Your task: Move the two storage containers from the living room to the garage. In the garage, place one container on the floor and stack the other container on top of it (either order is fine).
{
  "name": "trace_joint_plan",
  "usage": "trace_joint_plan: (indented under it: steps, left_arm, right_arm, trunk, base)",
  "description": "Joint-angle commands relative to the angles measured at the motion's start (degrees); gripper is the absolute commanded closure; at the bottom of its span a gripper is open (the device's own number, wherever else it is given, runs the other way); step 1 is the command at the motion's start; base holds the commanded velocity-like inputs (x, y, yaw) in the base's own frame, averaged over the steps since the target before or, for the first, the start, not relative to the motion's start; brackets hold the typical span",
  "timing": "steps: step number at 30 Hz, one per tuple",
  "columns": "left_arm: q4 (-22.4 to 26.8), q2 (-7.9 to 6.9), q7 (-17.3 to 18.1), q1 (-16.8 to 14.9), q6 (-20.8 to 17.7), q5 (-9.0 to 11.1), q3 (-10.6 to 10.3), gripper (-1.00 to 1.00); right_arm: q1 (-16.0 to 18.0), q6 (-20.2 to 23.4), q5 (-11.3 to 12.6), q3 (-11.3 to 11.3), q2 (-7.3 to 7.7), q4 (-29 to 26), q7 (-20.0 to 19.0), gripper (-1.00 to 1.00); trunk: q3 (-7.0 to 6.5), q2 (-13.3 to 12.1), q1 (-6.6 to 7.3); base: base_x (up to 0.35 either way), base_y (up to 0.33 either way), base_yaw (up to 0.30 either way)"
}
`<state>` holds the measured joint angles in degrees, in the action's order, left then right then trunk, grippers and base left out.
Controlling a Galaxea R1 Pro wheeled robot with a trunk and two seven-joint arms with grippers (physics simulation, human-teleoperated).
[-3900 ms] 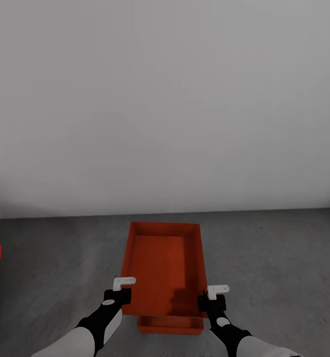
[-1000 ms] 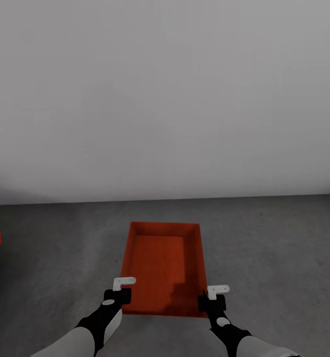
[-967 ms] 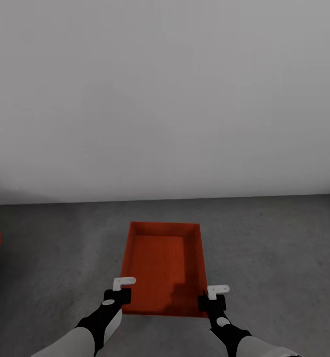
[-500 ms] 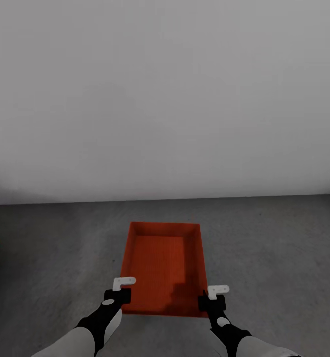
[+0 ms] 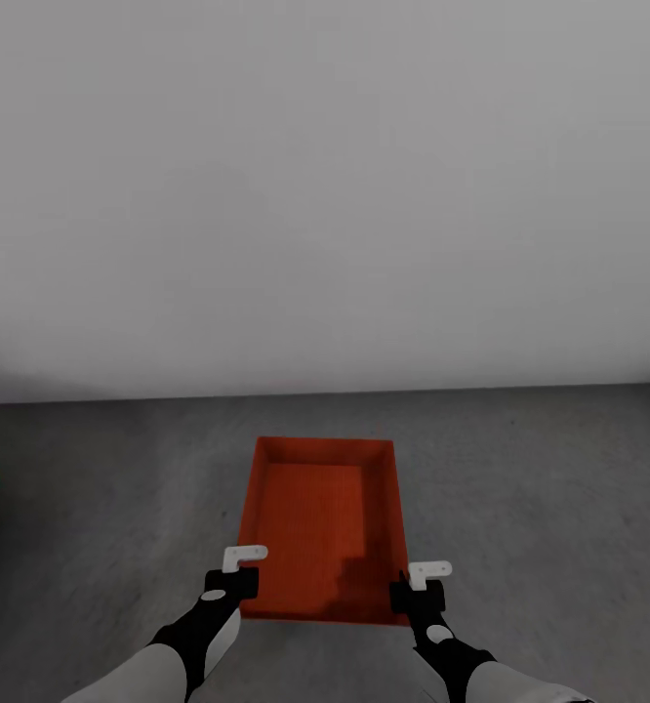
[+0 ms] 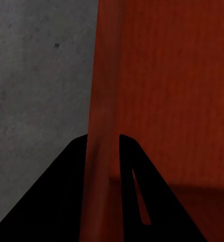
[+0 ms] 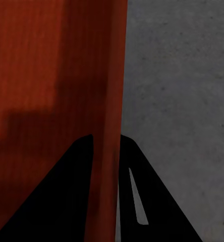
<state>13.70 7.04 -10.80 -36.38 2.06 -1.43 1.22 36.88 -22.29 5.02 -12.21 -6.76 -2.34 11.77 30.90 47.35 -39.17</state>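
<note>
While the left gripper [image 5: 235,578] and right gripper [image 5: 415,586] each clamp a side wall of the container [image 5: 323,522], lower it level onto the other container, then open both together.

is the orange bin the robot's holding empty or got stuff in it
Empty: the head view shows the orange bin with a bare ribbed bottom, only shadow inside. Another bin sits beneath it.
</note>
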Motion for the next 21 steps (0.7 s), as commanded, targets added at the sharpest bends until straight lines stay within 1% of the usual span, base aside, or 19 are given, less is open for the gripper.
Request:
trace_joint_plan:
  steps: [1, 12, 21]
  left_arm:
    - [0.0, 0.06, -0.4, -0.1, 0.1, -0.2, 0.9, 1.0]
    - [-0.1, 0.07, -0.4, 0.0, 0.1, -0.2, 0.9, 1.0]
    - [-0.1, 0.07, -0.4, 0.0, 0.1, -0.2, 0.9, 1.0]
  right_arm:
    - [0.0, -0.4, 1.4, 0.3, 0.0, 0.1, 0.3, 1.0]
    - [0.0, -0.4, 1.4, 0.3, 0.0, 0.1, 0.3, 1.0]
    - [0.0, -0.4, 1.4, 0.3, 0.0, 0.1, 0.3, 1.0]
  trunk:
    - [0.05, 0.0, -0.01]
    - [0.05, 0.0, -0.01]
    - [0.05, 0.0, -0.01]
  base:
    - [0.104, 0.0, 0.0]
    - [0.193, 0.0, 0.0]
    - [0.03, 0.0, 0.0]
